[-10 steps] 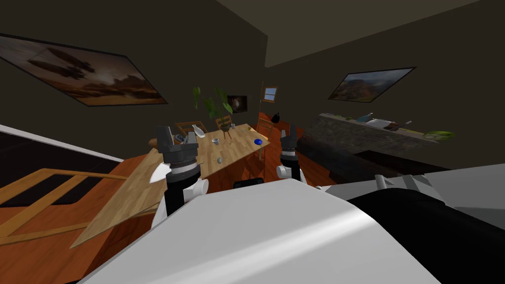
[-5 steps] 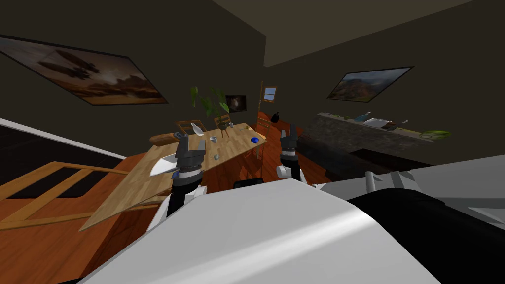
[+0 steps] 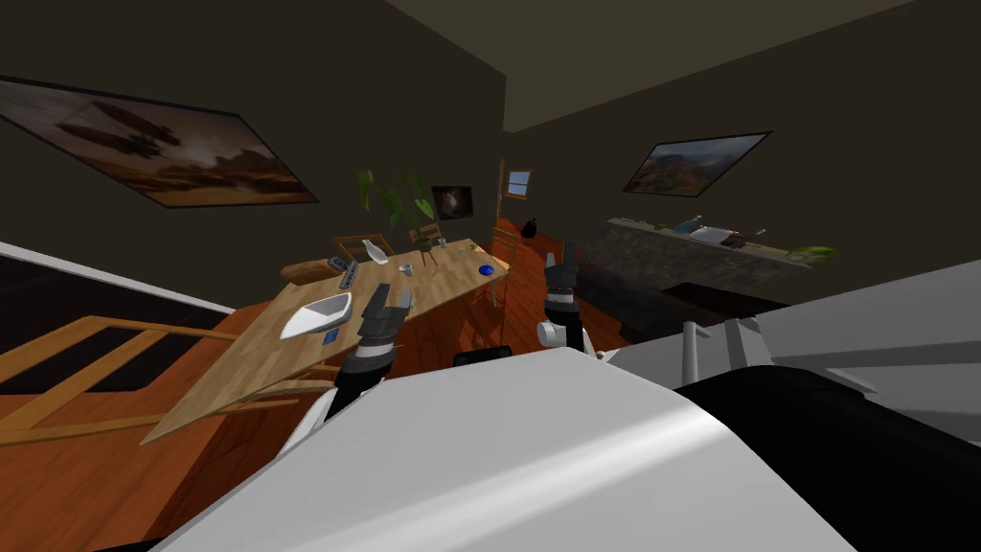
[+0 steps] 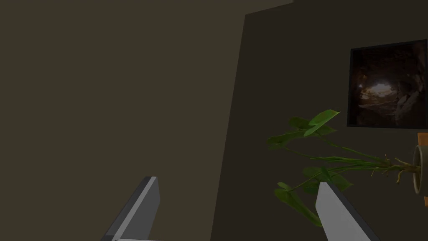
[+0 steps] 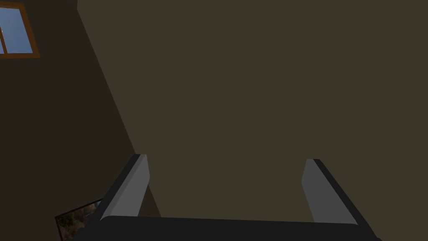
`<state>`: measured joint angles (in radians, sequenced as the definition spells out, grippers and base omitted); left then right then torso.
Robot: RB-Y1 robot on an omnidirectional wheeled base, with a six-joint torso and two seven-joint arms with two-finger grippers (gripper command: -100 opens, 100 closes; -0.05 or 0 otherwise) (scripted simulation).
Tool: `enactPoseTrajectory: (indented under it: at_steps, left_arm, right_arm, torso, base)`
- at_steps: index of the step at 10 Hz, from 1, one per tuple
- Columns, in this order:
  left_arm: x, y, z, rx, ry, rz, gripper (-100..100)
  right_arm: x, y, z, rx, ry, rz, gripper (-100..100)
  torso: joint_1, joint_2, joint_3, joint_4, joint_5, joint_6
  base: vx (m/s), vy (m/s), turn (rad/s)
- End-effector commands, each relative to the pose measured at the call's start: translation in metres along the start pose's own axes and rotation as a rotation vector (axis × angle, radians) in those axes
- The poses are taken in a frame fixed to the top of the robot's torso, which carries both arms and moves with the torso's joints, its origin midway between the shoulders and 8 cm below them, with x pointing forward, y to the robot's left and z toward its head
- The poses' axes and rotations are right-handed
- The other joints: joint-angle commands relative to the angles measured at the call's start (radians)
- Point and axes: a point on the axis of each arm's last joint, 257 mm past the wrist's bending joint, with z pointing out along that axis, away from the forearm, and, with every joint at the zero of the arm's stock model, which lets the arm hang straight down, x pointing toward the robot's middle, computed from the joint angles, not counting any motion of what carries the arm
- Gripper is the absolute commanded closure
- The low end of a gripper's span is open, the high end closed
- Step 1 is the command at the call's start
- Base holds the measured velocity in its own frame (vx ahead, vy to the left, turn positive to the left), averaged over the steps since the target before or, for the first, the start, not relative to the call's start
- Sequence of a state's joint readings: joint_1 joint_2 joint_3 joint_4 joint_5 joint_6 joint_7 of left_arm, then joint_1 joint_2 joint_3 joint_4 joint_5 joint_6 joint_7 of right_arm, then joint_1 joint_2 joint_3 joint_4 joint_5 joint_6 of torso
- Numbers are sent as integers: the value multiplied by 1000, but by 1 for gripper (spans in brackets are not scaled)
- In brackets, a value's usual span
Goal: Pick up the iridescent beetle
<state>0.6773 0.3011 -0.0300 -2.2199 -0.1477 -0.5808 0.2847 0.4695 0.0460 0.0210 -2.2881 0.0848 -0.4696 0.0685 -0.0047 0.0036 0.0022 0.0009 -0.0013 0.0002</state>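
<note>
Left tool [image 3: 393,296] wide open, empty, beside plank-grained wooden surface [image 3: 239,359]. Right tool [image 3: 561,257] wide open, empty. Small rounded blue beetle [image 3: 487,270] on surface's far end.

The left gripper [image 3: 393,297] sits lower and smaller in the head view than 1 s ago, down from over the table's [image 3: 450,280] middle to its near edge. The white bowl [image 3: 316,314] it half hid shows whole. My head has turned slightly, sliding everything left.
</note>
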Motion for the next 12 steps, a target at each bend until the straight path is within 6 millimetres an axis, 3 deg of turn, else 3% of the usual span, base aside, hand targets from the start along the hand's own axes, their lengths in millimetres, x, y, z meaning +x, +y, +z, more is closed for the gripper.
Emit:
enactPoseTrajectory:
  at_steps: [1,2,3,4,5,7,8,9,10,11,12]
  left_arm:
    - [7,27,-19,-84,41,-26,-100]
    - [10,45,-35,-146,69,-40,-100]
    - [10,45,-35,-146,68,-50,-100]
    - [14,63,-52,-212,94,-69,-100]
    - [14,63,-52,-212,94,-70,-100]
    - [19,99,-93,-354,144,-97,-100]
    - [19,99,-93,-355,142,-110,-100]
    - [20,115,-117,-429,166,-119,-100]
    - [20,115,-117,-430,164,-130,-100]
    - [21,131,-142,-508,186,-141,-100]
    - [21,131,-142,-508,184,-149,-100]
  right_arm:
    - [0,0,0,0,0,0,0]
    - [0,0,0,0,0,0,0]
    - [0,0,0,0,0,0,0]
    - [0,0,0,0,0,0,0]
    - [0,0,0,0,0,0,0]
    - [0,0,0,0,0,0,0]
    - [0,0,0,0,0,0,0]
    - [0,0,0,0,0,0,0]
    - [0,0,0,0,0,0,0]
    - [0,0,0,0,0,0,0]
    - [0,0,0,0,0,0,0]
  torso:
    - [0,0,0,0,0,0]
    - [0,1,0,0,0,0]
    - [-1,1,0,0,0,0]
    - [1,-1,0,0,0,0]
    - [1,-1,-1,0,0,0]
    - [3,-3,-1,0,1,0]
    - [3,-2,-1,-1,1,0]
    - [3,-3,-2,0,1,0]
    - [4,-3,-2,-1,1,0]
    - [5,-3,-2,-1,1,0]
    - [5,-4,-2,-1,1,0]
  base:
    - [-66,-70,-138]
    - [-60,-93,-173]
    - [-31,-65,-43]
    - [-22,-54,-132]
    - [-14,-33,-55]
    - [-12,-41,-191]
    - [-6,-28,-79]
    - [0,-23,-198]
    - [3,-10,-79]
    - [11,-11,-189]
    - [10,-3,-88]
